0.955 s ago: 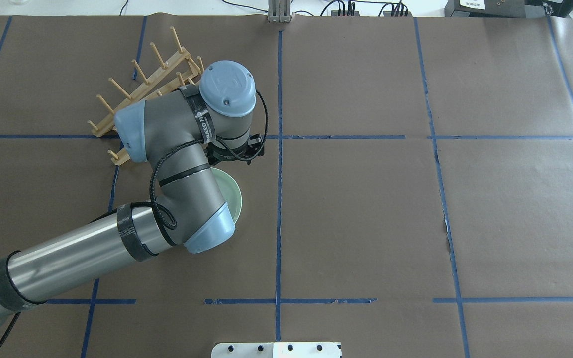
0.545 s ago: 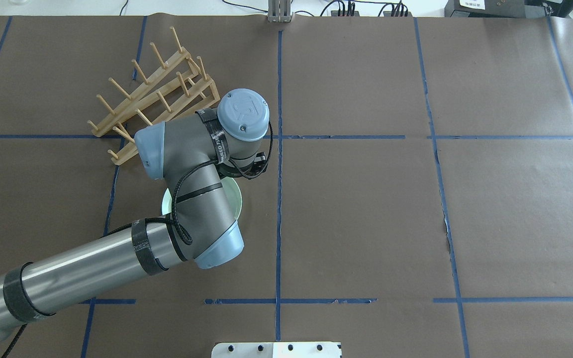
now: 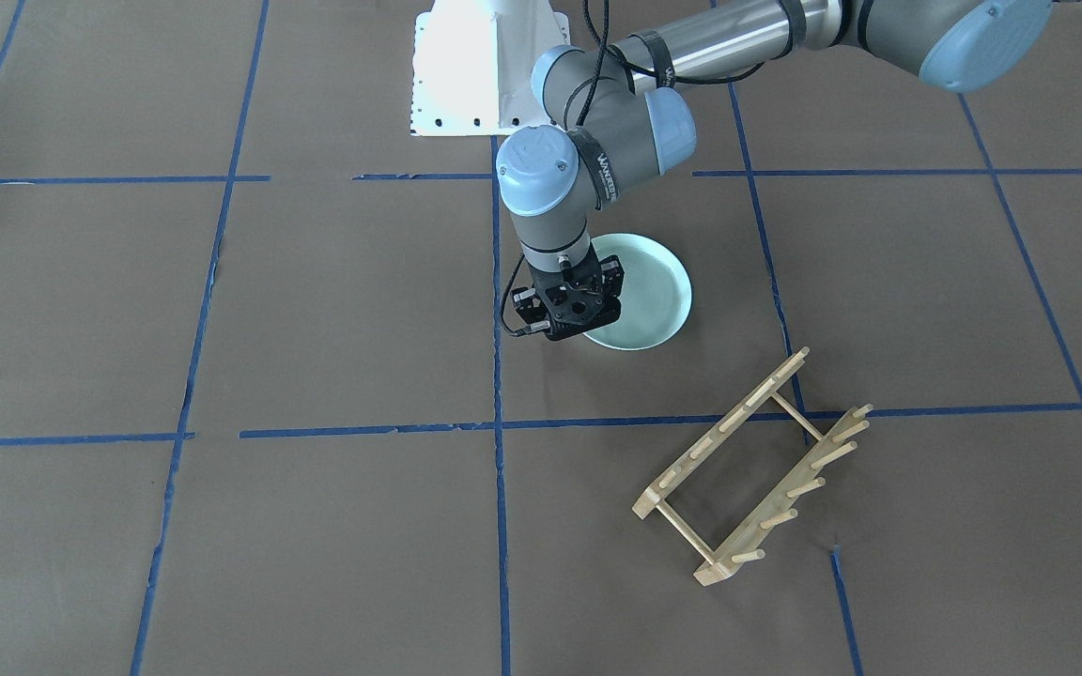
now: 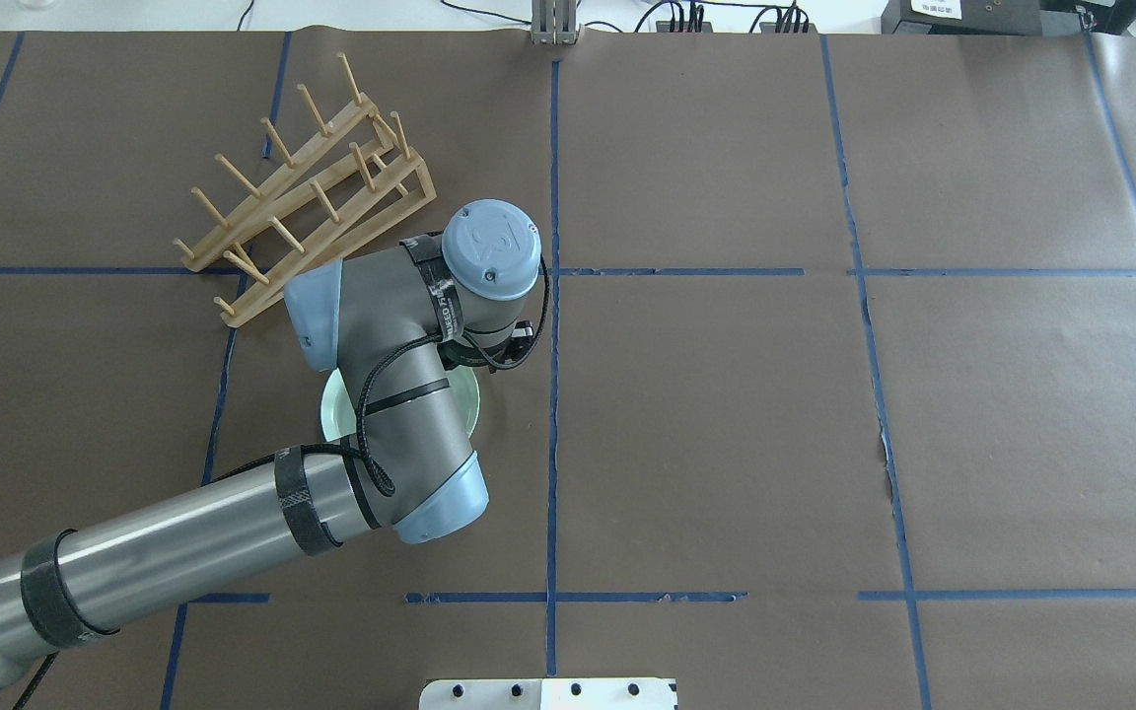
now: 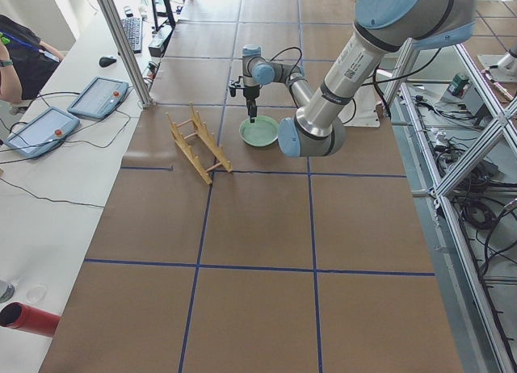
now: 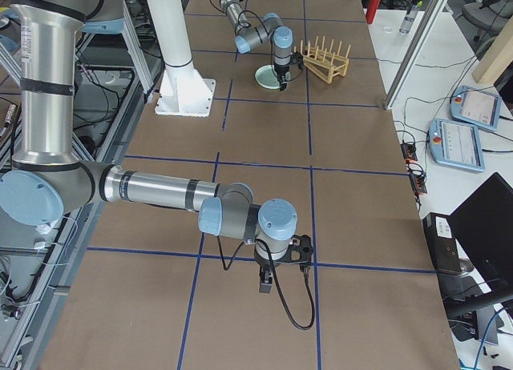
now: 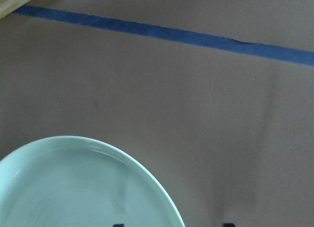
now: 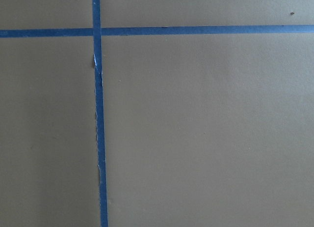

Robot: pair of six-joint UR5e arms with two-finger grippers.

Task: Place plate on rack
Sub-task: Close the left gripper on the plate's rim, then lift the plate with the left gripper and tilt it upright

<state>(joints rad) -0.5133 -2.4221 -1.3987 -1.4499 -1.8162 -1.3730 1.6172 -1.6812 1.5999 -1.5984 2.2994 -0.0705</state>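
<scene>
The pale mint-green plate (image 3: 646,291) lies flat on the brown paper, partly hidden under my left arm in the overhead view (image 4: 335,416). My left gripper (image 3: 567,321) points down over the plate's right rim in the overhead view. In the left wrist view the plate (image 7: 73,187) fills the lower left, and the two fingertips stand wide apart at the bottom edge, open and empty. The wooden rack (image 3: 752,469) stands apart from the plate, empty (image 4: 302,187). My right gripper (image 6: 267,283) hangs far away over bare paper; I cannot tell whether it is open.
The table is covered in brown paper with a grid of blue tape (image 4: 552,296). The white base plate (image 3: 480,66) is at my edge. Tablets (image 5: 97,97) lie on the side bench beyond the rack.
My left wrist has moved away from the rack, back toward my base and slightly right, and now hangs over the plate's right rim. The plate and rack have not moved.
</scene>
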